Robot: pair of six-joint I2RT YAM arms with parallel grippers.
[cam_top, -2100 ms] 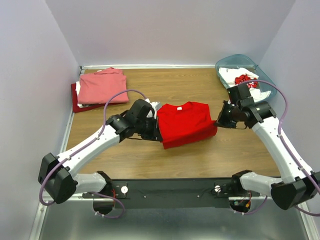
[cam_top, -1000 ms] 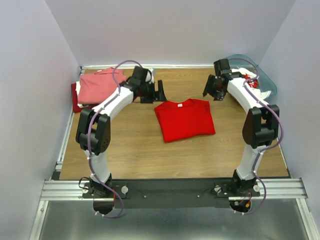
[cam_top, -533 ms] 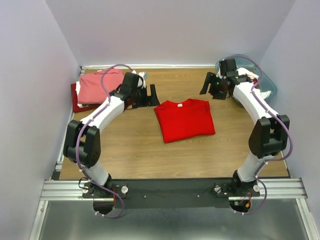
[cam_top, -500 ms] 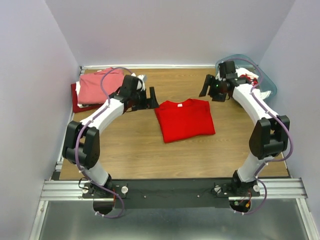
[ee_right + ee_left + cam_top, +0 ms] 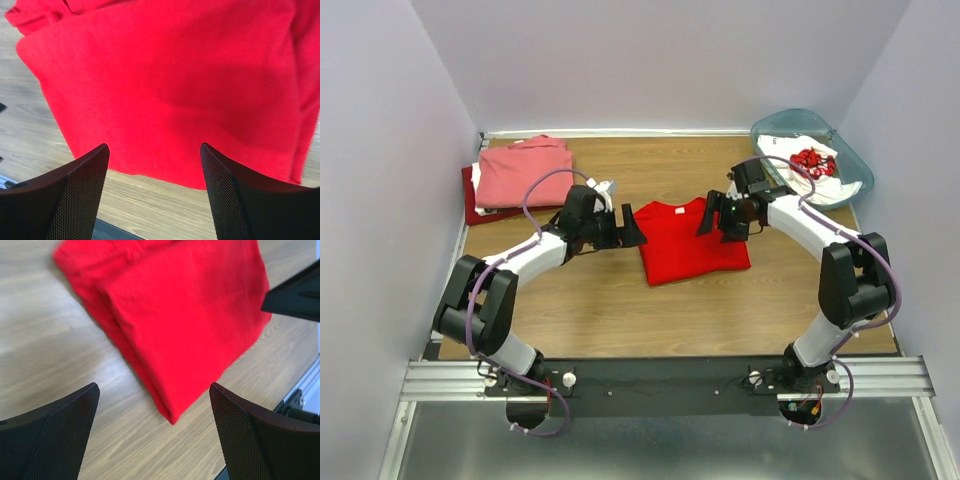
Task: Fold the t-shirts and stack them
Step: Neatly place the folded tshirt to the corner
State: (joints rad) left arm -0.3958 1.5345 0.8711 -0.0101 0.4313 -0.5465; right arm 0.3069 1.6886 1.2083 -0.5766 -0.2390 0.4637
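While both sets of jaws are held wide apart and empty, the left gripper (image 5: 632,229) is seen just beside the left edge of the bright red t-shirt (image 5: 692,248) and the right gripper (image 5: 714,216) over its far right corner. The shirt is folded into a smooth rectangle, collar at the far side, flat at mid-table (image 5: 600,310). A salmon-pink shirt (image 5: 523,172) is stacked on a darker red one (image 5: 470,196) at the far left.
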